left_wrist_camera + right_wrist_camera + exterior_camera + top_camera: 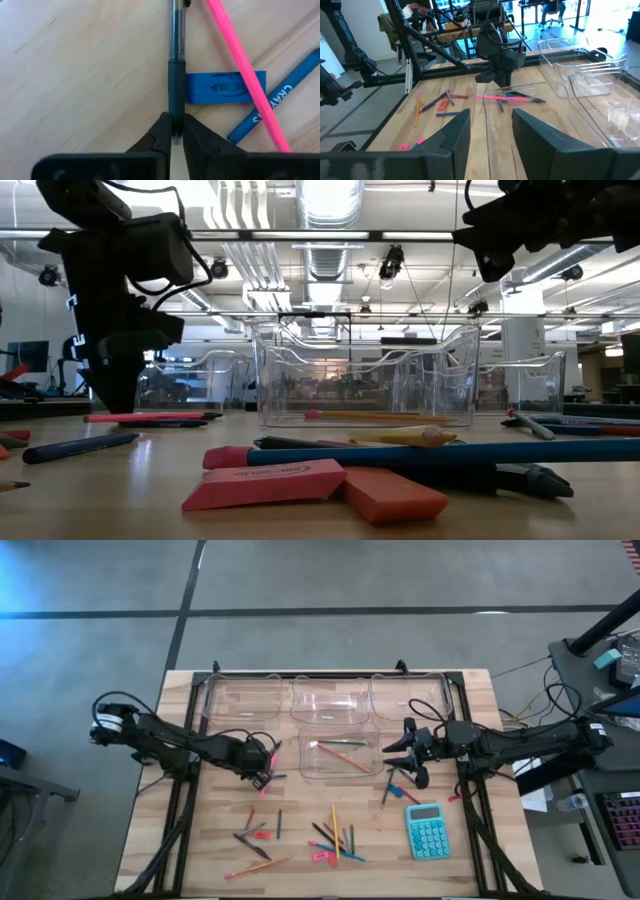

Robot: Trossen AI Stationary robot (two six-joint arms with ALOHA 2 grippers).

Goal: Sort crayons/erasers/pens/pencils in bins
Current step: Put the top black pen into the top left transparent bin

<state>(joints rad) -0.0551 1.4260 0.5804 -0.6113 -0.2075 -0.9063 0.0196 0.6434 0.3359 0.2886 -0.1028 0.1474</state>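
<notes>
The left gripper [173,134], left of centre in the high view, has its fingers pinched on the end of a pen [176,75] lying on the surface [85,75] beside a blue eraser [225,87]. The grasp looks made; next comes a lift toward a bin [342,755]. The right gripper [490,130] waits, fingers part-open and empty. The pen's far end is cut off.

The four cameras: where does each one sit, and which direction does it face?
High view: above the table, looking straight down; both arms show.
Low view: at tabletop height, facing the bins; the left gripper hangs from above.
Left wrist view: on the left arm, looking down at the wood; its fingers pinch a pen.
Right wrist view: on the right arm, facing across the table; its fingers stand apart.
Shared: the left gripper in the high, low and right wrist views.
</notes>
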